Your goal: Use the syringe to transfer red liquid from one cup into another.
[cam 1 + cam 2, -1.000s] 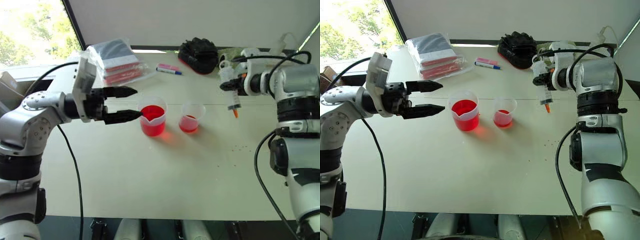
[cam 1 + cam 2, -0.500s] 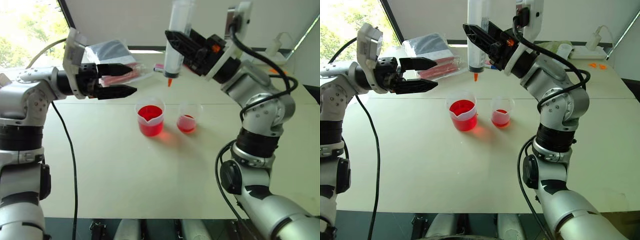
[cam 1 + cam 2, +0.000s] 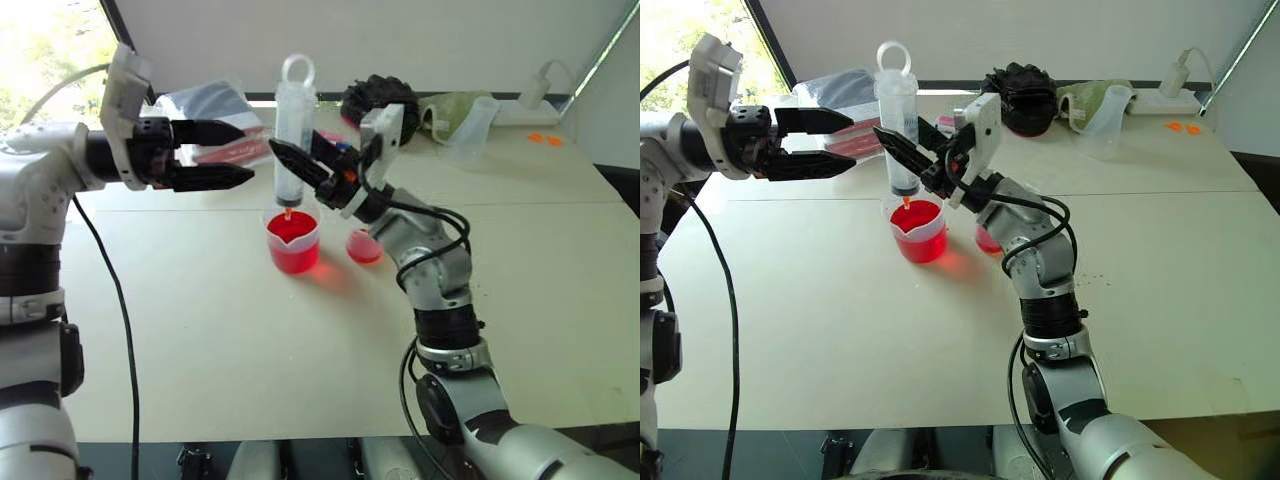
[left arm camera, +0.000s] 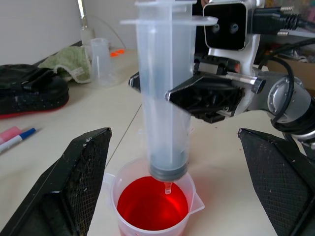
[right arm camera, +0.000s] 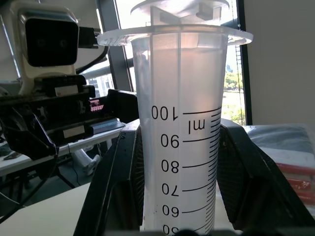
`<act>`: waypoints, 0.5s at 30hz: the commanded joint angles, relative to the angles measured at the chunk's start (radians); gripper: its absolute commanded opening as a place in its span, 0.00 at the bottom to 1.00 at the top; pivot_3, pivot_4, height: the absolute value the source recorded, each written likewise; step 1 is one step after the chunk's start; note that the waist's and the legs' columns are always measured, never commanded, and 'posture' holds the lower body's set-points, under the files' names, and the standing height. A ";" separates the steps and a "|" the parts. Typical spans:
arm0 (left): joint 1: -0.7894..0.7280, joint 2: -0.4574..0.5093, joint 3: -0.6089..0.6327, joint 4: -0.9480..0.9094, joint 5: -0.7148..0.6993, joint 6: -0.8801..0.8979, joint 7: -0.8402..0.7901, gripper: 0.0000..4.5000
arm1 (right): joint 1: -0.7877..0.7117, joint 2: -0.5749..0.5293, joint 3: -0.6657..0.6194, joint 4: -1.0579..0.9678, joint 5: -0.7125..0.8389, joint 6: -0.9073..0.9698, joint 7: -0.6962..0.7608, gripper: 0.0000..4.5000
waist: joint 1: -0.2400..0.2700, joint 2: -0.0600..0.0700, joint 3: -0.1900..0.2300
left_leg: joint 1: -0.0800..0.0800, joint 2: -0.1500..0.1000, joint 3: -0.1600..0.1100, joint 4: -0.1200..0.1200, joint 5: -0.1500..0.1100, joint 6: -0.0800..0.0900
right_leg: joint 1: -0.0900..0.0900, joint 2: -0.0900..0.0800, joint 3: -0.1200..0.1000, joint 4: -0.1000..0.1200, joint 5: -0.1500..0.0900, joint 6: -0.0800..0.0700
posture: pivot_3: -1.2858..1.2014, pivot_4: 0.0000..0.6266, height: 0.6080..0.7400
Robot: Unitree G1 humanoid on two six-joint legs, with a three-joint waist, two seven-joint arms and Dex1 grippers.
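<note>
My right pincer (image 3: 300, 166) is clamped tight on the barrel of the syringe (image 3: 290, 140), holding it over the larger cup (image 3: 293, 241) of red liquid (image 4: 152, 206), which sits toward the far middle of the surface (image 3: 300, 340). My left pincer (image 3: 235, 155) hangs spread wide and empty, just beside the syringe on the window side. The smaller cup (image 3: 363, 246) stands just beside the big one.

To do this step well, I judge I should lower the syringe straight down until the tip is under the liquid, keeping it centred so it misses the rim, then bring my left pincer to the ring to draw the plunger up slowly.

The syringe stands upright, long axis vertical: ring up, orange tip down, just above the liquid.
</note>
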 commanded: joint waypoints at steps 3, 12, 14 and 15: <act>-0.040 0.022 0.045 -0.036 -0.022 0.014 0.008 0.96 | 0.012 0.003 0.047 0.065 -0.064 -0.142 0.015 0.31 | 0.002 0.000 0.000 | 0.000 0.000 0.000 0.000 0.000 0.000 | 0.000 0.000 0.000 0.000 0.000 0.000 | 0.52 0.24 0.78; -0.042 0.019 0.046 -0.047 -0.024 0.025 0.011 0.96 | 0.039 0.006 0.075 0.147 -0.126 -0.262 0.010 0.31 | 0.001 0.000 0.000 | 0.000 0.000 0.000 0.000 0.000 0.000 | 0.000 0.000 0.000 0.000 0.000 0.000 | 0.52 0.24 0.78; -0.043 0.017 0.044 -0.051 -0.025 0.029 0.011 0.96 | 0.049 0.005 0.081 0.160 -0.139 -0.285 0.008 0.31 | 0.001 0.000 0.000 | 0.000 0.000 0.000 0.000 0.000 0.000 | 0.000 0.000 0.000 0.000 0.000 0.000 | 0.52 0.24 0.78; -0.045 0.016 0.043 -0.050 -0.024 0.029 0.011 0.96 | 0.054 0.004 0.084 0.167 -0.145 -0.294 0.008 0.31 | 0.001 0.000 0.000 | 0.000 0.000 0.000 0.000 0.000 0.000 | 0.000 0.000 0.000 0.000 0.000 0.000 | 0.52 0.24 0.78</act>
